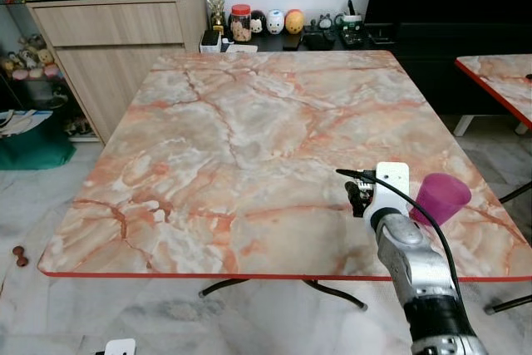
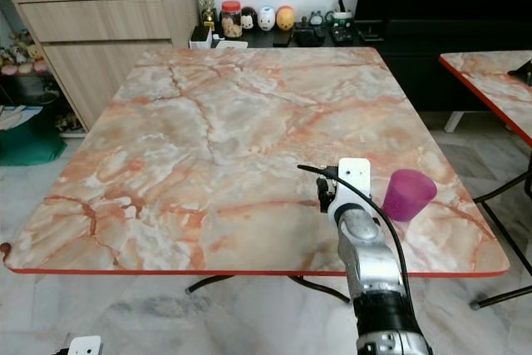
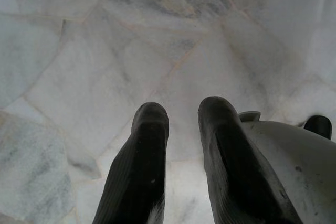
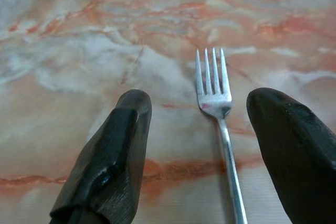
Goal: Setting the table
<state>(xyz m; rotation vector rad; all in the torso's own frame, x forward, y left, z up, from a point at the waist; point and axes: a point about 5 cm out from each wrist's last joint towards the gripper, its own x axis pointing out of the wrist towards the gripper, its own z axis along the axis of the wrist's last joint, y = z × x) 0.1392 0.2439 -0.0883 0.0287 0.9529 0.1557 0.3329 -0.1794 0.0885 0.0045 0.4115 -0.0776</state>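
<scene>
My right gripper (image 4: pixel 197 145): fingers spread apart, empty, low over the marble table (image 1: pixel 249 139) near its front edge.
Fork (image 4: pixel 219 124): lying flat on the table between my two fingers, nearer the one finger, tines pointing away from me, touching neither.
Purple cup (image 1: pixel 440 197): on the table just to the right of my right wrist.
My left gripper (image 3: pixel 178 124): idle over pale floor tiles (image 3: pixel 105 51), fingers slightly parted, holding nothing.

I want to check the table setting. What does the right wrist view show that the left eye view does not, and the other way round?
Right wrist view: a fork lying flat on the table between the open right gripper fingers. Left eye view: a purple cup upright beside the right arm, and a wooden cabinet beyond the table. Both share the marble-pattern table.
</scene>
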